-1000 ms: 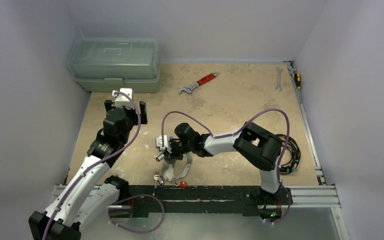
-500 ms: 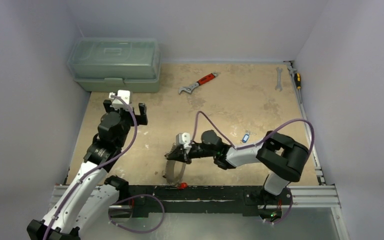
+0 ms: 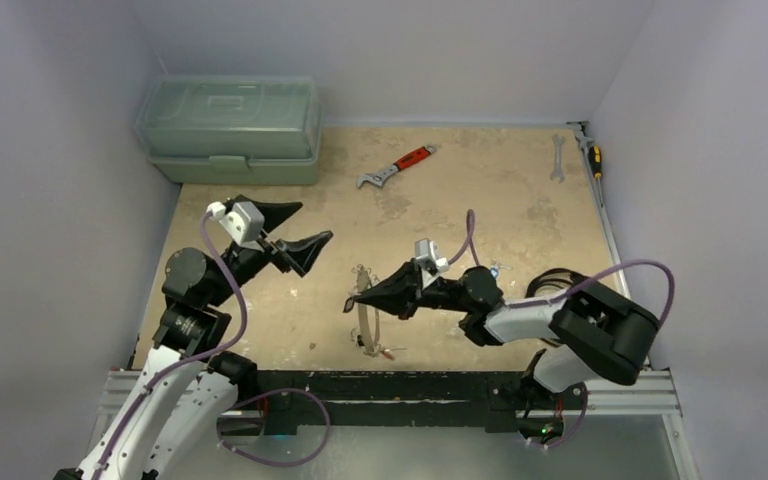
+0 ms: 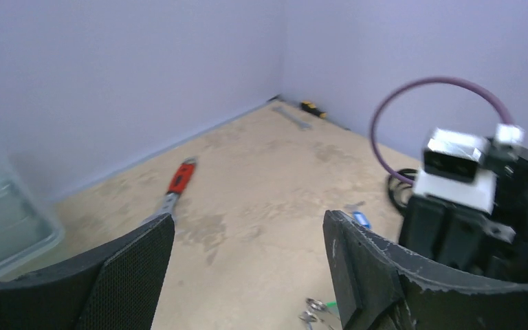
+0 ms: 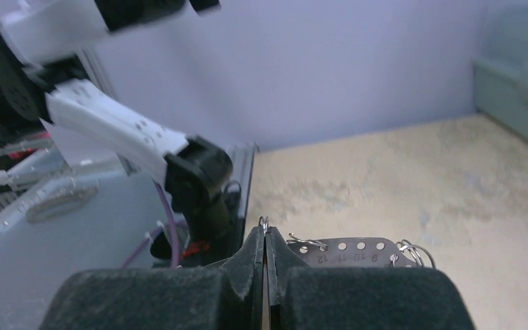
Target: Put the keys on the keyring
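**Right hand clamped on the ring band, left hand spread and empty**

I have the right hand [image 5: 265, 240] pinched shut on the large flat grey metal keyring [image 3: 363, 325], which hangs below it near the front edge of the worktop. The left hand [image 3: 310, 224] is wide apart, holding nothing, off to the ring's left. A small silvery key with a blue tag [image 4: 359, 219] lies beside the right forearm. To do this well, I'd keep the ring steady with its opening facing left and send the left hand for a key. The tan worktop [image 3: 460, 200] is mottled and stained, and pale lilac walls [image 3: 410, 50] enclose it.
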